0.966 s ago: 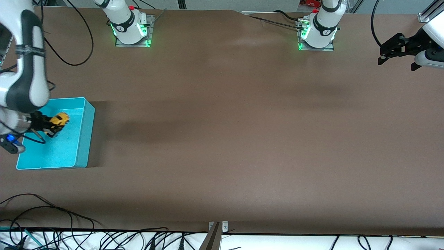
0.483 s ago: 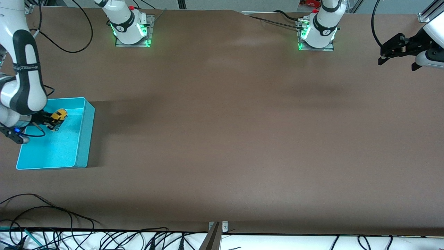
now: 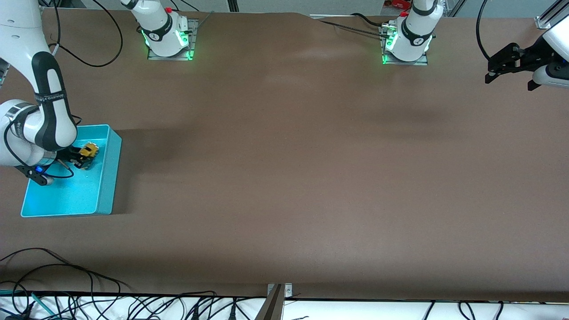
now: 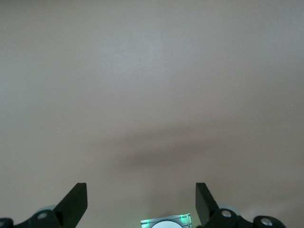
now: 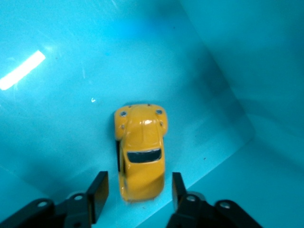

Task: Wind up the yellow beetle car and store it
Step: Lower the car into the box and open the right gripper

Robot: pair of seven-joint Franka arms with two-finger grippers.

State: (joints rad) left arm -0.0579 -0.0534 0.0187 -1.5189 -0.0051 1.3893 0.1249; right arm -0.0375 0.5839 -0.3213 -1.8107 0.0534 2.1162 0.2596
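While the right pincer (image 5: 137, 199) stands low inside the cyan bin (image 3: 109, 178), its fingers (image 5: 97, 194) parted to either flank of the yellow beetle car (image 5: 141, 154), the toy sits upright on the bin's floor, roof up and nose pointing away from the wrist. A sliver of cyan shows between each finger and the car's sides, so the grip reads as let go, not a clamp. Seen from the front camera, the car (image 3: 89, 151) lies in the part of the bin farther from that camera, close to the wall that faces the middle of the counter (image 3: 289, 178), at the right arm's end. The left pincer (image 3: 509, 66) hangs wide open and empty over bare counter at the left arm's end; that arm waits. Judged from this, the storing looks all but done: the car is in its container and free of the fingers. Whether the spring was wound cannot be told here. What seems left is for the right arm to lift clear of the bin.
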